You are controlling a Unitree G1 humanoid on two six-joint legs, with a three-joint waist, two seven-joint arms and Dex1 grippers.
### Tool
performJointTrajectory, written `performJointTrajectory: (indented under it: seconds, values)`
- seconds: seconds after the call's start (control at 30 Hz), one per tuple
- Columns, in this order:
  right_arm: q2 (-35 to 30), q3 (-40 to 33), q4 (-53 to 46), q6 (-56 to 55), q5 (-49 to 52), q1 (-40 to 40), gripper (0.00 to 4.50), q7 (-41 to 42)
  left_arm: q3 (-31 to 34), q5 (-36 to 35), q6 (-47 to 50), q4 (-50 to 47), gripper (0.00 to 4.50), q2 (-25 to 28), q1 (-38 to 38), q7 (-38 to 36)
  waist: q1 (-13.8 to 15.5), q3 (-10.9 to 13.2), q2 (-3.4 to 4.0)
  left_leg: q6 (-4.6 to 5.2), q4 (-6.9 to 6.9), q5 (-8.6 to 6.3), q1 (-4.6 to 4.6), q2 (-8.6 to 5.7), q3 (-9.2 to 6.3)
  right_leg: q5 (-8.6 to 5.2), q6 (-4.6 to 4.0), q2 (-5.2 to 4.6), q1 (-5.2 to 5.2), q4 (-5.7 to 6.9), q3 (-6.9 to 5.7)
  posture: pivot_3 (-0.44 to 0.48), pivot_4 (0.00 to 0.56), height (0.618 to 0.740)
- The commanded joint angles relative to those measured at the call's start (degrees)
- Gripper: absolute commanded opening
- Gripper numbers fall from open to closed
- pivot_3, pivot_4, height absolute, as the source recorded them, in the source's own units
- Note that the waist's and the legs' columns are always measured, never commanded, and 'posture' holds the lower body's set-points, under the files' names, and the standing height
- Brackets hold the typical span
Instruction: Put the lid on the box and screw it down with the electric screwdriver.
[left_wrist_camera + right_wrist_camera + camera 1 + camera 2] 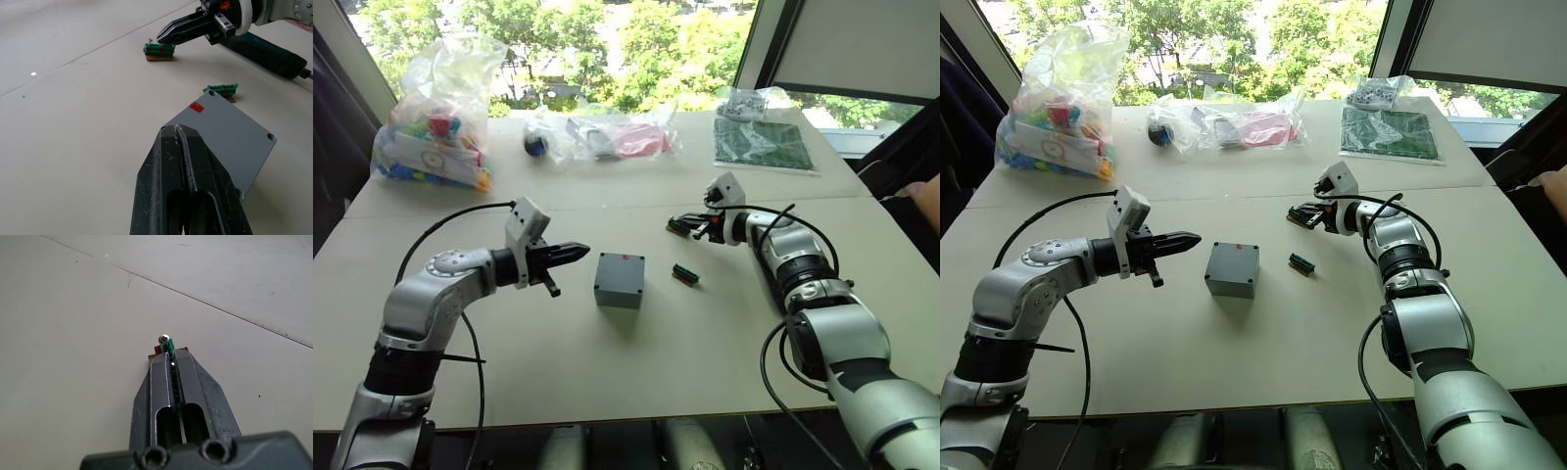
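Observation:
The grey box stands mid-table. A flat grey lid with corner holes and a red mark closes its top. My left gripper is shut and empty, level with the box and just left of it, pointing at it. My right gripper is shut farther back on the right. Its tips hover just over a small green-and-red block that has a screw standing at its end. The dark blue electric screwdriver lies on the table beside the right gripper, bit pointing away from the block.
A second green block lies right of the box. At the table's back are a bag of coloured parts, clear bags and a green board. A person's hand shows at the right edge.

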Motion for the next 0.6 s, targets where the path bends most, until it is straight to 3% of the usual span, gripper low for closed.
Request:
performJointTrajectory:
  seconds: [0.03, 0.23, 0.33, 0.43, 0.6]
  values:
    - [-0.6, -1.3, -0.5, -0.2, 1.0, -1.5, 0.01, 0.3, 1.0, -0.3, -0.7, -1.6, 0.0, 0.4, -0.5, -0.1, 0.0, 0.0, 0.0, 0.0, 0.0, 0.0, 0.0, 0.0, 0.0, 0.0, 0.0, 0.0, 0.0, 0.0, 0.0, 0.0, 0.15, 0.74]
    - [-1.0, -2.1, -1.3, 0.6, 1.7, -1.3, 0.01, 0.8, 0.8, -0.1, -0.9, -1.3, 0.0, 0.4, -0.6, -0.3, 0.0, 0.0, 0.0, 0.0, 0.0, 0.0, 0.0, 0.0, 0.0, 0.0, 0.0, 0.0, 0.0, 0.0, 0.0, 0.0, 0.15, 0.74]
    - [-1.1, -2.1, -1.4, 0.8, 1.6, -0.9, 0.75, 0.7, 0.7, -0.2, -0.9, -1.3, 0.0, 0.2, -0.6, -0.3, 0.0, 0.0, 0.0, 0.0, 0.0, 0.0, 0.0, 0.0, 0.0, 0.0, 0.0, 0.0, 0.0, 0.0, 0.0, 0.0, 0.15, 0.74]
    - [-1.1, -2.2, -1.5, 1.0, 1.6, -0.8, 1.93, 0.5, 0.7, -0.2, -0.8, -1.3, 0.0, 0.3, -0.6, -0.4, 0.0, 0.0, 0.0, 0.0, 0.0, 0.0, 0.0, 0.0, 0.0, 0.0, 0.0, 0.0, 0.0, 0.0, 0.0, 0.0, 0.15, 0.74]
    - [-1.2, -1.9, -1.6, 0.8, 1.3, -0.4, 1.93, 0.8, 0.7, -0.3, -0.8, -1.4, 0.0, 0.3, -0.6, -0.3, 0.0, 0.0, 0.0, 0.0, 0.0, 0.0, 0.0, 0.0, 0.0, 0.0, 0.0, 0.0, 0.0, 0.0, 0.0, 0.0, 0.15, 0.74]
